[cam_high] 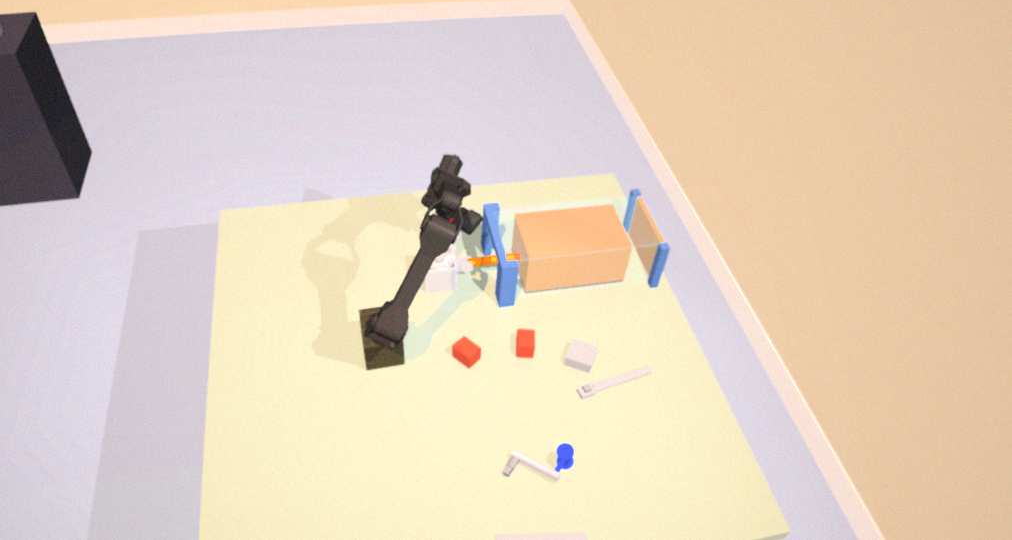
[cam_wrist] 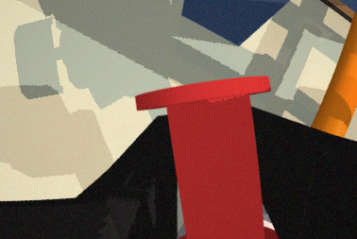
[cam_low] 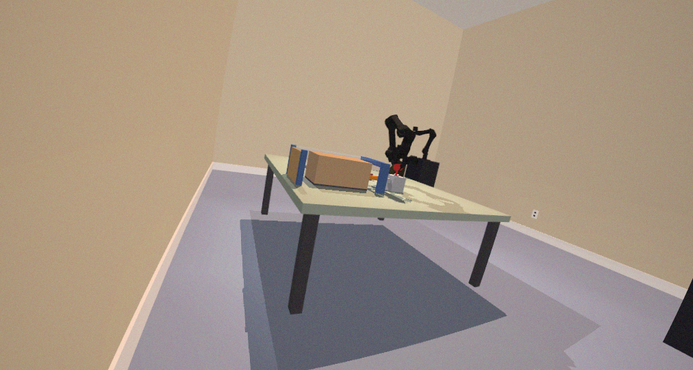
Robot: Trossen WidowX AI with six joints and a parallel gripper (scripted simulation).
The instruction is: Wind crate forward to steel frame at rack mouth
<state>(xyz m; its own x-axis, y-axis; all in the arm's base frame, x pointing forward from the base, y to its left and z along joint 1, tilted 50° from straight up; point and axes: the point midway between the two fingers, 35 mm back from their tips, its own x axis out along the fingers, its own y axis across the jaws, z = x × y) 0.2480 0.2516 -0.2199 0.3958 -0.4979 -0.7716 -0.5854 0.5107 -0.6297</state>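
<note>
The orange-brown crate (cam_high: 573,246) (cam_low: 339,170) sits flat inside the clear-panelled cubby. A gap shows between its front and the blue steel frame (cam_high: 507,281) (cam_low: 382,179) (cam_wrist: 227,13). An orange strap (cam_high: 485,261) (cam_low: 374,177) (cam_wrist: 336,91) runs from the crate through the frame to the pale winch (cam_high: 440,278) (cam_low: 396,184). My gripper (cam_wrist: 201,122) is shut on the handle's red knob (cam_wrist: 214,174) (cam_low: 397,167), which stands upright close above the winch. The handle's crank arm and square key are hidden, so I cannot tell how the key sits in the hole.
Two red blocks (cam_high: 466,352) (cam_high: 525,343), a grey block (cam_high: 581,355) and a flat wrench-like bar (cam_high: 619,380) lie in front of the cubby. Farther off lie a bent pale rod (cam_high: 536,466) and a blue-knobbed piece (cam_high: 565,452). The cubby's rear posts (cam_high: 658,265) stand near the table edge.
</note>
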